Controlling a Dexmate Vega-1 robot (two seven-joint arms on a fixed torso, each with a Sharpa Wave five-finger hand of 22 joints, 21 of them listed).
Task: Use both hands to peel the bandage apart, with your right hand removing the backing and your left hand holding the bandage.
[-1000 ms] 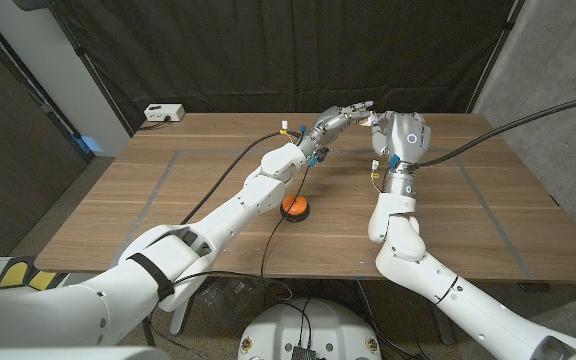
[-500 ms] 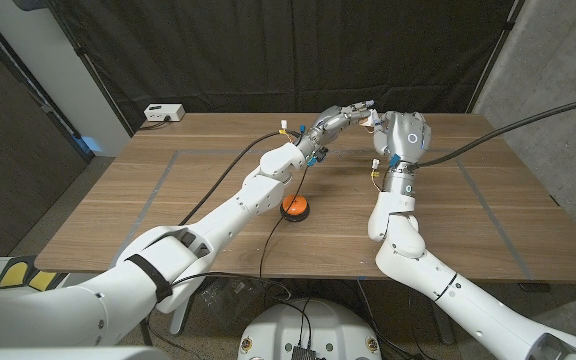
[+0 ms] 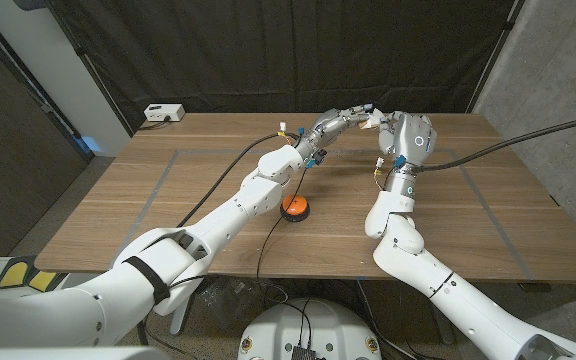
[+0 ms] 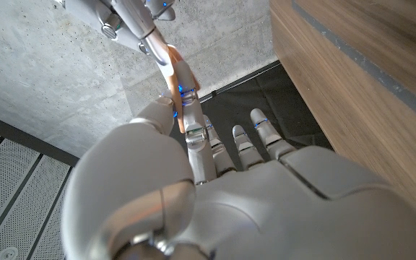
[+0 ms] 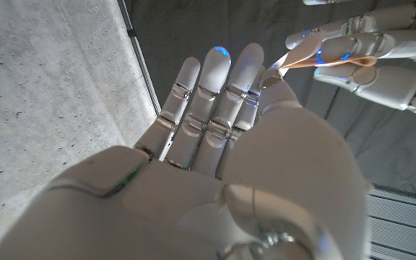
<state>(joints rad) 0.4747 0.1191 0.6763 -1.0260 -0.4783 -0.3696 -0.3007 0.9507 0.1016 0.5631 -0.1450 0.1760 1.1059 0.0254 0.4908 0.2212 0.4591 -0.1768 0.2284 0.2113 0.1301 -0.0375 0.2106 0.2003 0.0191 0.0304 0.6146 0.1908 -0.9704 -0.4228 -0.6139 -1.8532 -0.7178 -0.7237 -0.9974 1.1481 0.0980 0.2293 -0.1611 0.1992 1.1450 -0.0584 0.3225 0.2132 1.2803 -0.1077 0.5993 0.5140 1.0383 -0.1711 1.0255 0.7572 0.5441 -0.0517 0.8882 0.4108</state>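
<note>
Both hands meet in the air above the far middle of the wooden table (image 3: 168,215). My left hand (image 3: 340,122) pinches a tan bandage (image 4: 174,81) between thumb and a finger, the other fingers stretched out. The strip (image 5: 322,59) runs across to my right hand (image 3: 409,135), whose thumb and a fingertip (image 4: 140,30) pinch its other end, where the backing (image 3: 373,119) is; the remaining fingers (image 5: 209,87) stay straight. In the head view the bandage is only a small pale sliver between the fingertips.
An orange round object (image 3: 295,207) lies on the table under my left forearm, with a black cable running past it. A white box (image 3: 163,113) sits at the far left corner. A dark curtain hangs behind the table.
My right hand has shifted slightly to the right and turned at the wrist, still at the bandage. My left hand has stayed in place.
</note>
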